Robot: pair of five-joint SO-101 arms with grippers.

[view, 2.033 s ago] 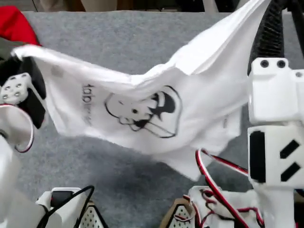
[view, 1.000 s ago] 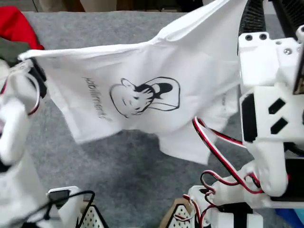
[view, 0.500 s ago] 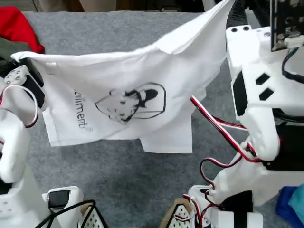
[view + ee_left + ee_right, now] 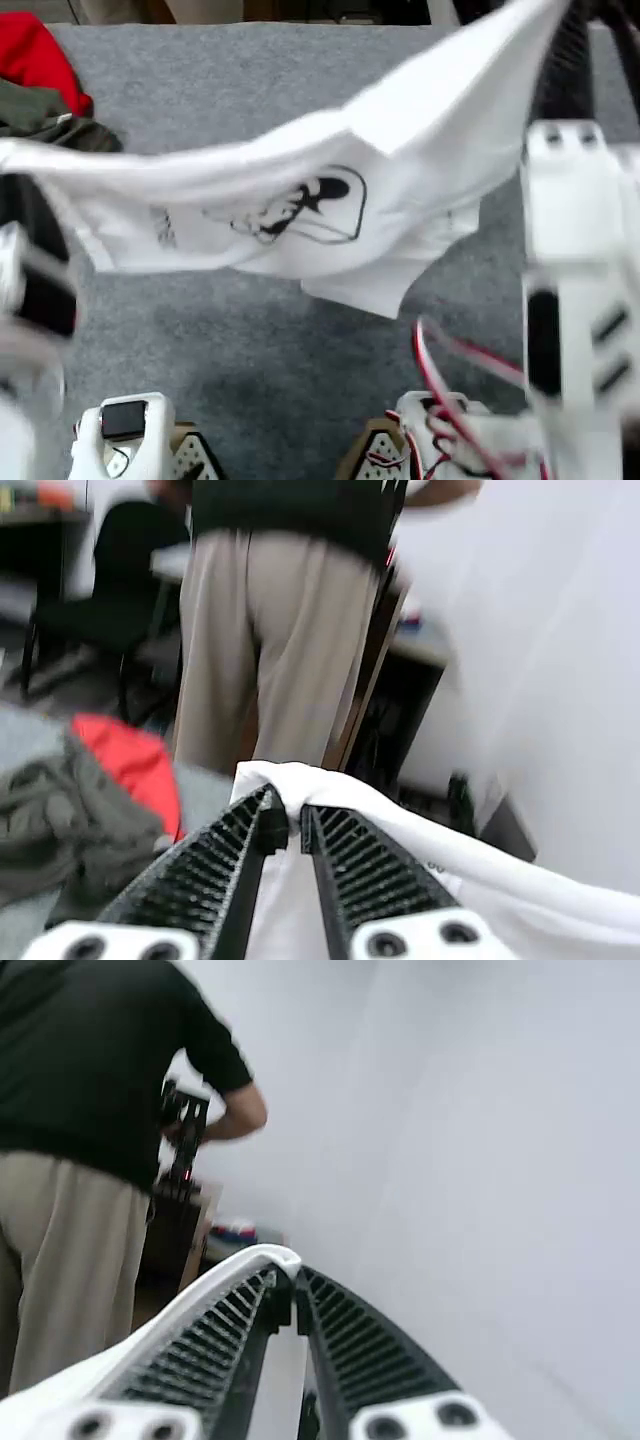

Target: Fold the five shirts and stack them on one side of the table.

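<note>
surface: grey table (image 4: 250, 70) is running under both arms, cloth-like top.
white shirt (image 4: 300, 190): is hanging in the air above the table mid, stretched between the 2 arms like a banner. Right end is riding higher than the left. Black graphic (image 4: 305, 205) is facing up/toward the cam. Lower hem is sagging, and I can't tell if it's touching the table.
left gripper (image 4: 288, 825): is pinching a bunched corner of the white shirt. Jaws nearly together, only fabric between the tips. Sitting at the shirt's left end, near the heap.
right gripper (image 4: 291, 1298): is clamping the shirt's other edge. Jaws almost closed, cloth wrapping over one fingertip. Holding up high.
heap: red shirt (image 4: 30, 50) and dark shirt (image 4: 50, 115) are lying crumpled at the far left corner, touching each other, unfolded.
progress: early, imo. No folded shirt and no stack anywhere I'm seeing. The white one is lifted and spread, not yet laid flat, so every fold on it is pending. Red + dark are waiting. I'm counting 3 shirts, can't say where the other 2 are.
left to do: lay flat, fold, place at one side, repeat for the rest.
</note>
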